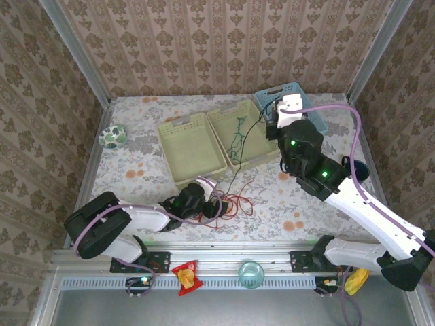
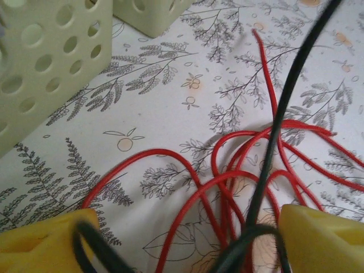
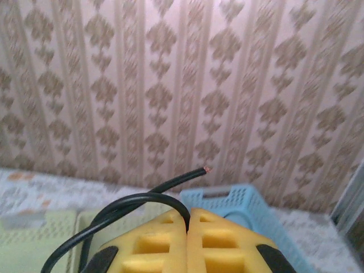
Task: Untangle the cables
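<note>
Right wrist shows my right claw (image 3: 187, 219) clamped together on the black cable (image 3: 131, 207), its cut end poking up. My left claw (image 2: 182, 239) stands apart, low over the red cable (image 2: 187, 170) looped on the desk (image 2: 153, 114), with the black one crossing it. Green cable (image 1: 237, 136) lies in a basket (image 1: 258, 146).

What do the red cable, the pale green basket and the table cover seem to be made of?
Red cable: likely plastic-coated wire, smooth, slightly glossy, bending in soft loops.
Pale green basket: seems moulded plastic, matte, with round holes in its wall.
Table cover: perhaps printed cloth or vinyl, with a leaf pattern.
</note>
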You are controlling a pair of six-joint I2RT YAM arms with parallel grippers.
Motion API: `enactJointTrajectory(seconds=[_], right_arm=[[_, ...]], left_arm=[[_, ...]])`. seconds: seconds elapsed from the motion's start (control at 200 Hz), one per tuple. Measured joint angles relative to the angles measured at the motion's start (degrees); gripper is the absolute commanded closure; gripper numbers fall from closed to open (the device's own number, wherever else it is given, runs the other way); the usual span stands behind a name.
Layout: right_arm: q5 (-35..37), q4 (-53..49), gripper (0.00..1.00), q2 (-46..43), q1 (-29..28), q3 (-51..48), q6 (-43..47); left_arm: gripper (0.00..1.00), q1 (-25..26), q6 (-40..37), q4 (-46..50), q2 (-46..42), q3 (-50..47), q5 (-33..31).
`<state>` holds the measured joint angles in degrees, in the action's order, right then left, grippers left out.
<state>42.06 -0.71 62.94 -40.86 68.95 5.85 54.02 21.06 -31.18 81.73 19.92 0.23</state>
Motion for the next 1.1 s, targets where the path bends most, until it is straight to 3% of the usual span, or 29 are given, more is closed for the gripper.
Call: enactJointTrajectory(seconds=[0.07,0.215,0.56,0.79,1.1], right_arm=[[1.8,3.7,1.0,0.0,0.4,2.5,3.3],[4.3,10.9,1.0,0.1,2.3,7.9,7.9],[3.7,11.1,1.0,1.6,12.3,21.7,2.7],[2.5,0.1,1.0,13.0,14.3,41.7,-3.0],[0.4,-20.2,1.0,37.3,14.0,68.5,-6.2]], left_arm=[[0.0,0.0,0.2,0.7,-1.0,0.0,0.3],[0.0,-0.1,0.2,1.6,-2.6,0.0,0.7],[0.03,-0.1,0.4,2.5,-3.9,-1.3,-1.4],[0.03,-0.1,0.4,2.4,-3.8,-1.4,-1.7],[0.03,-0.1,0.4,2.4,-2.4,-0.2,-1.5]])
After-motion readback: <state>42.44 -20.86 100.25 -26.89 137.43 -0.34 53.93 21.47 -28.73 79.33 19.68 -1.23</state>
